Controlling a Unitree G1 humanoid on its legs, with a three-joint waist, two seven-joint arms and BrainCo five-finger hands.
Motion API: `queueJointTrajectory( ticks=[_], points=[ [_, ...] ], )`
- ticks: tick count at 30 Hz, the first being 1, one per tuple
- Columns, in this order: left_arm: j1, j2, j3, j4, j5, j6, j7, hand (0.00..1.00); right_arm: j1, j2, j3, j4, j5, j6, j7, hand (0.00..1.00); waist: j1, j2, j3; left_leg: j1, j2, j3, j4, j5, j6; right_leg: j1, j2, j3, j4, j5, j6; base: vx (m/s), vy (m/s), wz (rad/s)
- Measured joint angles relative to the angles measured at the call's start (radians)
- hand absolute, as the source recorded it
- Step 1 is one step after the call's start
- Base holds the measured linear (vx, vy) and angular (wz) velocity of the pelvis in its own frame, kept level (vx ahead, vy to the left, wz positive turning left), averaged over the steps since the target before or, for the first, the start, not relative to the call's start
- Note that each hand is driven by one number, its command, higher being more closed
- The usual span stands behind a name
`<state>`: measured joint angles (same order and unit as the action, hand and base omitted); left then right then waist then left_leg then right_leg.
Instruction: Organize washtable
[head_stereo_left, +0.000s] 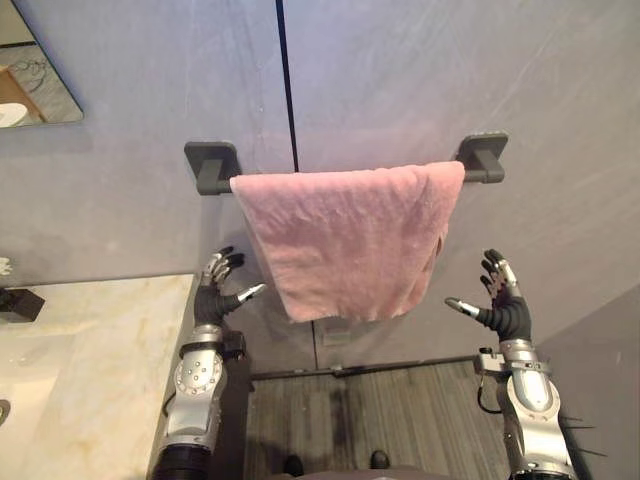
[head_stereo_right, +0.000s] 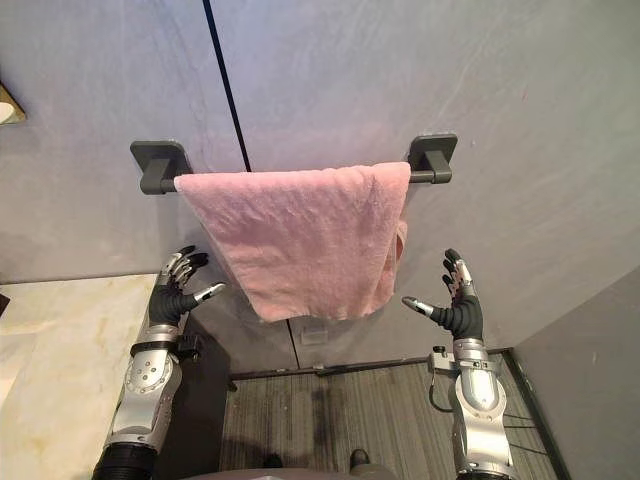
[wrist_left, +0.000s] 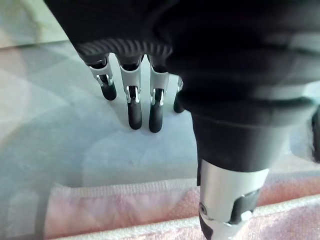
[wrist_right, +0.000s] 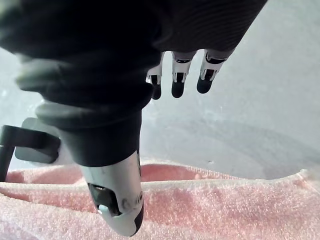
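Towel (head_stereo_left: 350, 240) hangs over rail (head_stereo_left: 483, 160); left hand (head_stereo_left: 211, 299) and right hand (head_stereo_left: 508, 314) flank it, apart, fingers spread open, holding nothing.

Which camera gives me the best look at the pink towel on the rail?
The left eye view: the whole pink towel hangs over the rail, both side edges visible. The right eye view matches it; the wrist views show its side edges from close up.

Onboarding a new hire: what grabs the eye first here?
The pink towel draped over the dark rail on the grey wall, dead centre. Next, the left hand and right hand, both open, raised either side of its lower edge, seemingly apart from it. A pale marbled counter sits at lower left.
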<state>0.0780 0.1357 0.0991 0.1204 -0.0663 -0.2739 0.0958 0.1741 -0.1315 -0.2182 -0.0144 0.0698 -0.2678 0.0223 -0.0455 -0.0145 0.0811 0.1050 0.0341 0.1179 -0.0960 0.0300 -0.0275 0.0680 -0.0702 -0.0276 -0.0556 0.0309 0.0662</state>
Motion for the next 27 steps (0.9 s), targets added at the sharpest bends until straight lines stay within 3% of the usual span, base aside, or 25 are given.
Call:
queueJointTrajectory(
  ticks=[7,10,22,27],
  points=[
    [0.107,-0.058,0.022,-0.013,0.000,-0.002,-0.002,0.00,0.081,0.052,-0.040,0.001,-0.028,0.000,-0.023,0.00,0.003,-0.002,-0.001,0.001,-0.001,-0.002,0.000,0.000,0.000,0.002,-0.001,-0.002,0.000,0.000,0.000,0.00,0.000,0.01],
    [0.162,-0.058,-0.004,0.018,0.000,-0.007,-0.010,0.00,0.099,0.057,-0.036,0.108,-0.056,0.002,-0.027,0.00,0.004,-0.004,-0.003,0.010,0.000,-0.008,0.000,0.000,0.000,0.018,-0.002,-0.017,-0.001,0.000,0.001,-0.01,-0.011,0.07],
    [0.240,-0.051,-0.041,0.486,0.103,0.018,-0.051,0.00,0.158,0.063,0.061,0.508,-0.237,0.030,-0.042,0.00,0.015,-0.004,-0.010,0.030,0.001,-0.009,0.000,-0.001,-0.002,0.040,-0.003,-0.026,0.000,-0.005,0.003,-0.03,-0.015,0.02],
    [0.258,-0.049,-0.005,0.566,0.120,0.030,-0.049,0.00,0.172,0.052,0.062,0.614,-0.278,0.049,-0.042,0.00,0.028,0.000,-0.016,0.046,0.001,-0.006,-0.001,-0.005,-0.006,0.049,-0.003,-0.025,0.010,-0.011,0.004,-0.03,-0.007,0.00]
  ],
)
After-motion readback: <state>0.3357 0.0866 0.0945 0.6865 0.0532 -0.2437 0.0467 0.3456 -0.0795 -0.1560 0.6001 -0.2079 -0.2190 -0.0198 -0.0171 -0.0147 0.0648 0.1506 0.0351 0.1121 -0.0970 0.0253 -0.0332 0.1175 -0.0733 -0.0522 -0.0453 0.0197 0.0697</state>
